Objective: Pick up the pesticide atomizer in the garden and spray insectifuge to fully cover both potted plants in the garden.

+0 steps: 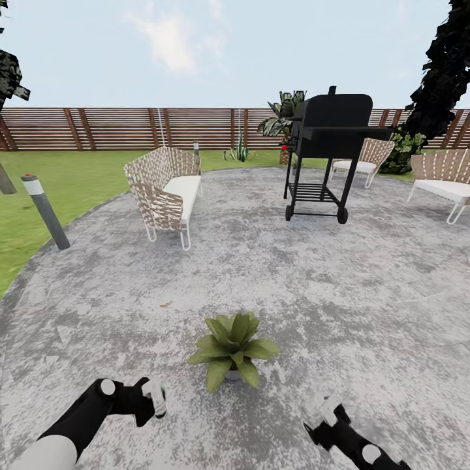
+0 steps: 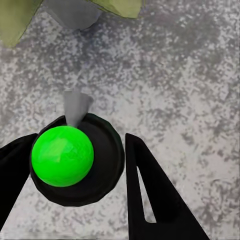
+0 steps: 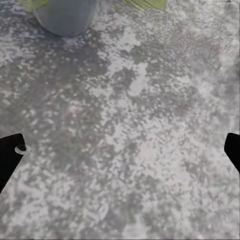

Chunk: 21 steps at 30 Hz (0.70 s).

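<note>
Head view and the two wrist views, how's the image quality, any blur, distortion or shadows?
Head view: wide-angle, the fence runs straight, flat light, little shadow under the potted plant. Left wrist view: the atomizer between the fingers is sharp, leaves are smeared. Right wrist view: soft, blotchy paving, grey pot blurred.

One potted plant (image 1: 232,349), three chairs (image 1: 168,190), one grill (image 1: 326,150), one bollard (image 1: 44,211).
</note>
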{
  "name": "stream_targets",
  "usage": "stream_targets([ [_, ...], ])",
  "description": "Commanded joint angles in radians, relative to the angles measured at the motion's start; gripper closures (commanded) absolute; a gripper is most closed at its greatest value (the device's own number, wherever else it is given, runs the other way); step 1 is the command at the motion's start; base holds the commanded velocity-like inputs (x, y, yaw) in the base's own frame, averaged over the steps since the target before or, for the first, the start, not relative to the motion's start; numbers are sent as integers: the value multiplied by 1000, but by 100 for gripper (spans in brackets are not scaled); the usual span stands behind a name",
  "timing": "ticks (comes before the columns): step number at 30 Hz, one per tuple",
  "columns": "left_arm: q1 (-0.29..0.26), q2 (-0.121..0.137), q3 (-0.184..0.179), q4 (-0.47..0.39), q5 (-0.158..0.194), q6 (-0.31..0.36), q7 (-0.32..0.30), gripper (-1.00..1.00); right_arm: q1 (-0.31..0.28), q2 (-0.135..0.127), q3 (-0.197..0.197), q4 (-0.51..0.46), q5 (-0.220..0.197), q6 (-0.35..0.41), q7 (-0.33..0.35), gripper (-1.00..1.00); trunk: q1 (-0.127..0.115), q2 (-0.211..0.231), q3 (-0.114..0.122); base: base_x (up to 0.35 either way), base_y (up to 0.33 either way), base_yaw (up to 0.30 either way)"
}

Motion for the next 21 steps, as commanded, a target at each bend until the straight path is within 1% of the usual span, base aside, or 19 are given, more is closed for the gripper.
stream_targets([
  [1, 0, -10, 23, 1, 0, 48, 45, 100, -1, 2, -10, 82, 3, -54, -147, -100, 0, 0, -1, 0, 0, 0],
  [2, 0, -18, 30, 2, 10, 95, 73, 100, 0, 2, -11, 118, -3, -87, -226, -100, 0, 0, -1, 0, 0, 0],
  [3, 0, -23, 33, 2, 19, 126, 87, 100, 2, 2, -12, 139, -14, -108, -270, -100, 0, 0, -1, 0, 0, 0],
  [4, 0, -30, 36, 2, 36, 172, 104, 100, 12, 3, -12, 163, -45, -138, -318, -100, 0, 0, -1, 0, 0, 0],
  [5, 0, -34, 37, 2, 55, 218, 115, 100, 27, 6, -12, 177, -89, -165, -344, -100, 0, 0, -1, 0, 0, 0],
  [6, 0, -36, 37, 2, 76, 256, 123, 100, 39, 7, -12, 184, -139, -182, -358, -100, 0, 0, -1, 0, 0, 0],
  [7, 0, -36, 36, 2, 98, 280, 127, 100, 46, 9, -12, 188, -187, -191, -365, -100, 0, 0, -1, 0, 0, 0],
  [9, 1, -37, 44, 4, 130, 299, 136, 100, 52, 10, -11, 190, -251, -197, -371, -100, 0, 0, -1, 0, 0, 0],
  [10, 1, -37, 64, 8, 143, 310, 149, 100, 53, 10, -11, 191, -280, -199, -372, -100, 0, 0, -1, 0, 0, 0],
  [12, 1, -38, 103, 23, 153, 348, 171, 100, 54, 10, -11, 191, -303, -199, -372, -100, 0, 0, -1, 0, 0, 0],
  [14, 1, -50, 130, 44, 156, 427, 210, 100, 54, 10, -11, 192, -316, -201, -373, -100, 0, 0, -1, 0, 0, 0],
  [18, 1, -69, 137, 61, 158, 453, 273, 100, 54, 10, -11, 191, -319, -202, -373, -100, 0, 0, -1, 0, 0, 0],
  [21, 2, -87, 137, 106, 155, 454, 319, 100, 54, 10, -12, 192, -319, -201, -373, -100, 0, 0, -1, 0, 0, 0],
])
